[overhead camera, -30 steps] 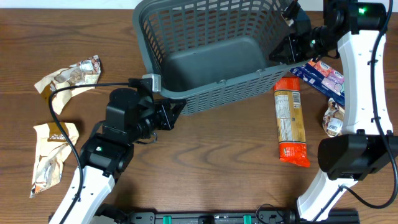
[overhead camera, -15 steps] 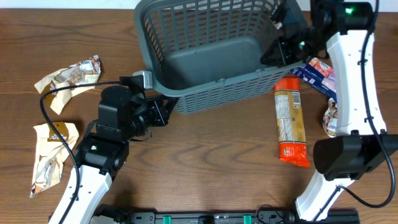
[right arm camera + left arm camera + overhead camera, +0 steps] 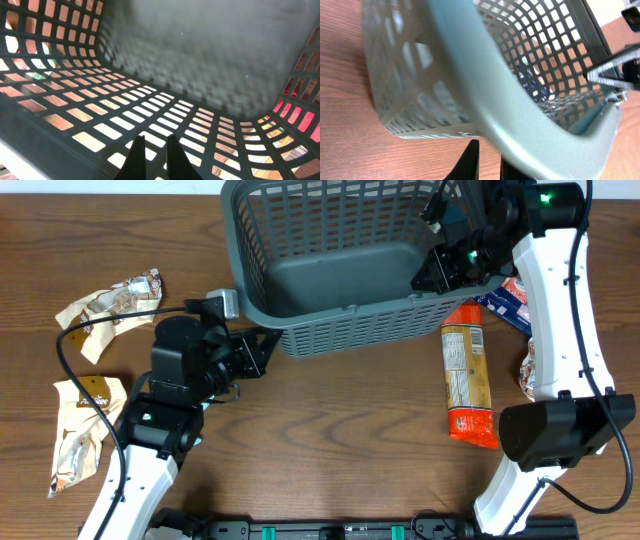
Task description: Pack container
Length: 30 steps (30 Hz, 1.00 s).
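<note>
The container (image 3: 350, 335), a large dark grey lattice basket, stands at the table's far middle and has nothing in it. My left gripper (image 3: 262, 350) is outside its near-left corner. In the left wrist view its fingers (image 3: 488, 152) are close together with only wood between them, and the thick rim (image 3: 485, 100) crosses over the right finger. My right gripper (image 3: 437, 272) is inside the basket at the near-right corner. In the right wrist view its fingers (image 3: 155, 137) are close together against the inner lattice wall (image 3: 150, 105), with nothing seen between them.
Two crumpled beige snack packets (image 3: 110, 300) (image 3: 85, 425) lie at the left. An orange and tan packet (image 3: 468, 375) lies in front of the basket's near-right corner, with a blue packet (image 3: 515, 300) and a small packet (image 3: 535, 370) partly behind the right arm.
The basket has turned squarer to the table, its left end away and its right end nearer. Both grippers moved with it, the left one up and left, the right one left.
</note>
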Available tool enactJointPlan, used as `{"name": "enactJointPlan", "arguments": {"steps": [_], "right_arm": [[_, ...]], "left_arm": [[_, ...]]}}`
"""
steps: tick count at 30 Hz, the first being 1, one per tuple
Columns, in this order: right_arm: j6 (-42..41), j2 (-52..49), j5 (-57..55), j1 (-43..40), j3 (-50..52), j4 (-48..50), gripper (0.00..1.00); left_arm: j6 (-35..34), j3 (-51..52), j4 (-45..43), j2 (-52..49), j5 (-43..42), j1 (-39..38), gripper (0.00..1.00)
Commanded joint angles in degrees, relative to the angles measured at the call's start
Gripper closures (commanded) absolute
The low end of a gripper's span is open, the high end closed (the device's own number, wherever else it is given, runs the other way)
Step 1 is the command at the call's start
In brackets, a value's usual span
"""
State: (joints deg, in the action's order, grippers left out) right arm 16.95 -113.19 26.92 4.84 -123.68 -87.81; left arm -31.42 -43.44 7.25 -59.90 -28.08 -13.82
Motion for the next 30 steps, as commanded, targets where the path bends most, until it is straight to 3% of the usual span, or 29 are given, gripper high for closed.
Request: {"name": "enactJointPlan", "arguments": {"steps": [1,30], "right_arm": [[-0.7,-0.3,-0.8,0.5,0.4,-0.6,0.99],[-1.9,-0.3,0.1,0.5,0.4,-3.6,0.99]], "left_arm": [[1.1,-0.4,-0.5,-0.2,0.7,1.4,0.94],[2.1,-0.4,-2.2,-0.3,3.4,1.9,0.94]]}}
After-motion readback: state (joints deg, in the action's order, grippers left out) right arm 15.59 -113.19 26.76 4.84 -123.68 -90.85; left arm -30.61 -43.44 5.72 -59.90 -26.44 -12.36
